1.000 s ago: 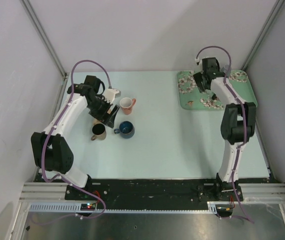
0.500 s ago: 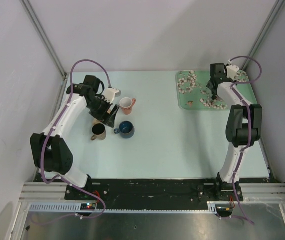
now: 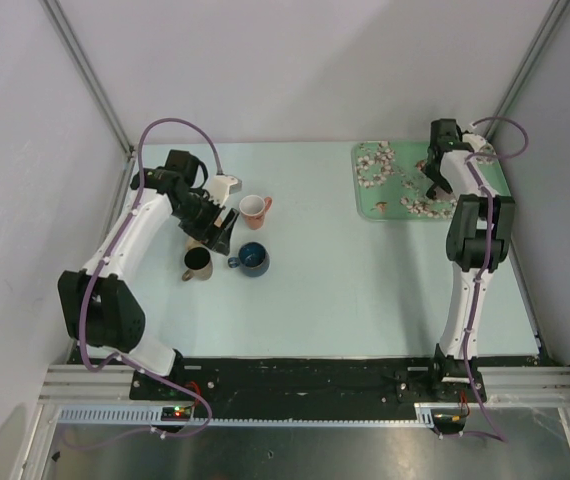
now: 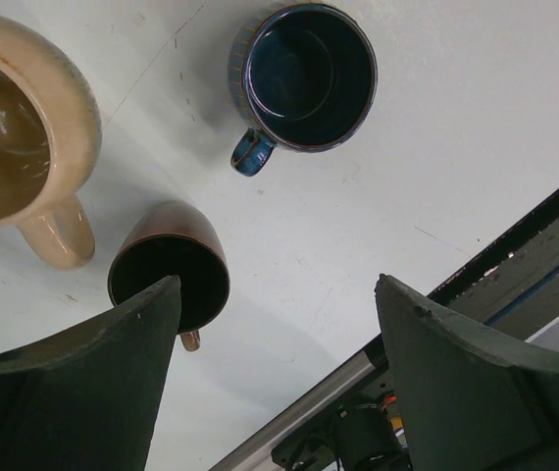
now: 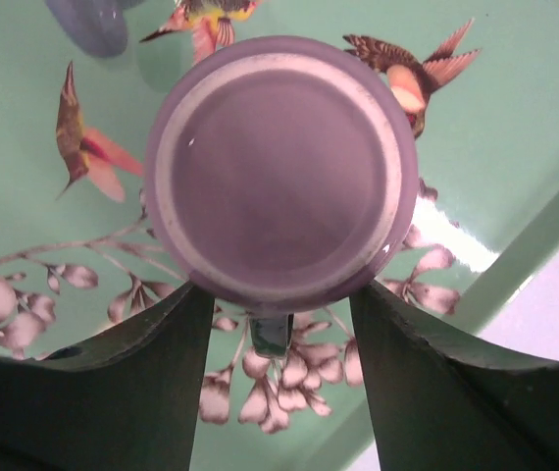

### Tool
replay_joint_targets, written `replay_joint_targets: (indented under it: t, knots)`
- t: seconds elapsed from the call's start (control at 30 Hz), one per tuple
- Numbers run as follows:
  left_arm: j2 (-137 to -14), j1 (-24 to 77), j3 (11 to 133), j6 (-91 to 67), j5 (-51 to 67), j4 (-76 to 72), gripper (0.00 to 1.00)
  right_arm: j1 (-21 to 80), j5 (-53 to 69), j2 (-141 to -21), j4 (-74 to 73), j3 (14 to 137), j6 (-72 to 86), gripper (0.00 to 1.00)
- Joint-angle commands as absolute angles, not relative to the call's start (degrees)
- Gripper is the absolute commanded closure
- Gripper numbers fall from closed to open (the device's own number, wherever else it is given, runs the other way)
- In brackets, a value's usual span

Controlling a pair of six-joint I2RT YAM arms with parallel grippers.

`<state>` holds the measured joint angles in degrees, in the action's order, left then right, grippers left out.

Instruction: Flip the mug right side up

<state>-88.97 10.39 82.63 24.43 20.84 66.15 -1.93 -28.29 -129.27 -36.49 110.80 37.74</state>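
Five mugs are in view, with one tray and two arms. Four mugs stand open side up on the left of the table: a pink mug farthest back, a blue mug and a brown mug side by side nearer the arms, and a beige mug that shows plainly only in the left wrist view. All four look empty and stand apart from one another.

The left gripper hangs over this cluster, its fingers spread wide with nothing between them. From above it covers most of the beige mug. In its own camera the brown mug sits partly behind the left finger, and the blue mug lies clear beyond.

The fifth is the lavender mug. It stands upside down, base up, on the green tray at the far right corner of the table. The tray is printed with hummingbirds and blossom sprays.

The right gripper is directly over this mug and hides it in the top view. Its fingers are spread apart and their tips overlap the near edge of the mug in the wrist picture. A dark stub, perhaps the handle, shows in the gap. I cannot tell whether the pads touch the mug, and nothing is lifted.
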Motion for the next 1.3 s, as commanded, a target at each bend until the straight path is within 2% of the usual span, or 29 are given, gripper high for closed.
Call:
replay_joint_targets:
  t: [0.0, 0.2, 0.27, 0.37, 0.5, 0.57, 0.8, 1.03, 1.2, 1.27]
  knots:
    - [-86.49, 9.89, 85.02, 25.04, 22.86, 66.16, 0.16, -3.86, -22.4, -133.62, -42.92, 118.09, 39.33, 0.38]
    - [-86.33, 9.34, 86.02, 25.27, 24.07, 66.12, 0.16, -5.4, -17.88, -138.01, -47.96, 124.1, 39.96, 0.4]
    - [-86.42, 8.97, 86.41, 25.43, 24.12, 66.14, 0.16, -5.79, -17.41, -138.01, -47.76, 124.08, 39.83, 0.48]
    - [-86.56, 8.55, 87.05, 25.78, 24.11, 66.22, 0.16, -6.05, -18.3, -136.88, -46.18, 122.8, 38.03, 0.7]
    - [-86.74, 8.21, 87.73, 25.45, 23.6, 66.29, 0.16, -6.29, -17.99, -132.65, -41.46, 117.68, 34.08, 0.93]
    - [-86.81, 8.18, 87.96, 25.13, 23.35, 66.41, 0.16, -6.41, -17.62, -129.42, -38.64, 113.91, 32.1, 0.98]
    - [-86.29, 8.25, 90.45, 23.92, 24.9, 66.37, 0.15, -6.5, -6.94, -115.26, -28.38, 101.36, 23.85, 1.0]
    - [-87.6, 9.29, 95.22, 21.15, 29.65, 66.33, 0.16, -6.41, 7.89, -101.66, -18.25, 88.01, 24.79, 1.0]
    - [-89.86, 10.0, 102.79, 17.21, 35.62, 66.27, 0.14, -4.46, 13.94, -95.93, -15.0, 86.93, 24.96, 1.0]
    - [-91.15, 10.15, 107.68, 14.17, 38.44, 66.29, 0.09, -2.17, 17.48, -94.12, -14.32, 87.72, 24.63, 1.0]
